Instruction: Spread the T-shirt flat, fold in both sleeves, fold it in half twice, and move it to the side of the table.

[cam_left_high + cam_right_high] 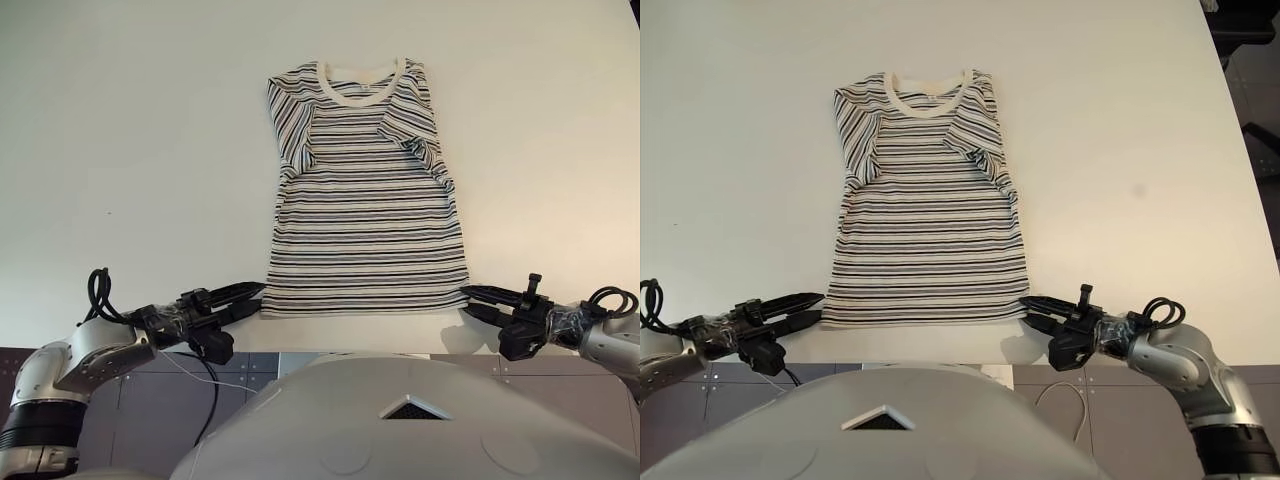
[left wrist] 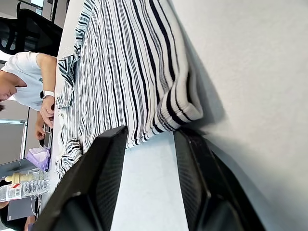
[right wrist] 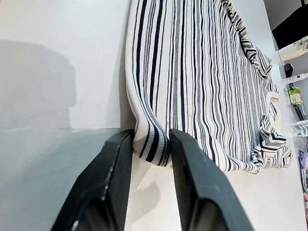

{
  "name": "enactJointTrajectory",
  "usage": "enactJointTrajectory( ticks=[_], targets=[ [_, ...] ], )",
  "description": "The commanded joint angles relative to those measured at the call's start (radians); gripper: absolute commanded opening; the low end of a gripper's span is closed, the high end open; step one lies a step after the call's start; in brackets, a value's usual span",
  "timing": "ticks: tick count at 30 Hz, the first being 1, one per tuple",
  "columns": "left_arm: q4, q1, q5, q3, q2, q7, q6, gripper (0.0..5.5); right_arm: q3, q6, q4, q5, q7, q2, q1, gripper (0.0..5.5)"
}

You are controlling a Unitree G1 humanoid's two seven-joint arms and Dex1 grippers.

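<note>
A black-and-cream striped cotton T-shirt (image 1: 365, 210) lies flat on the white table (image 1: 130, 150), collar away from the robot, both sleeves folded in over its front. The left gripper (image 1: 260, 295) sits at the hem's left corner with its jaws apart, the cloth just beside one finger. The right gripper (image 1: 466, 301) straddles the right hem corner, jaws also parted, cloth between them.
</note>
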Motion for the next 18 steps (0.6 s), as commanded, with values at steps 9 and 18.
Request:
enactJointTrajectory(
  ticks=[9,18],
  targets=[
    [0.001,0.025,0.039,-0.098,0.080,-0.008,0.019,1.79,0.071,0.062,0.018,-0.038,-0.015,-0.057,-0.014,0.13],
    [0.002,0.002,0.015,-0.164,0.105,-0.025,0.056,0.83,0.099,0.100,0.003,-0.030,-0.034,-0.062,-0.022,0.10]
  ],
)
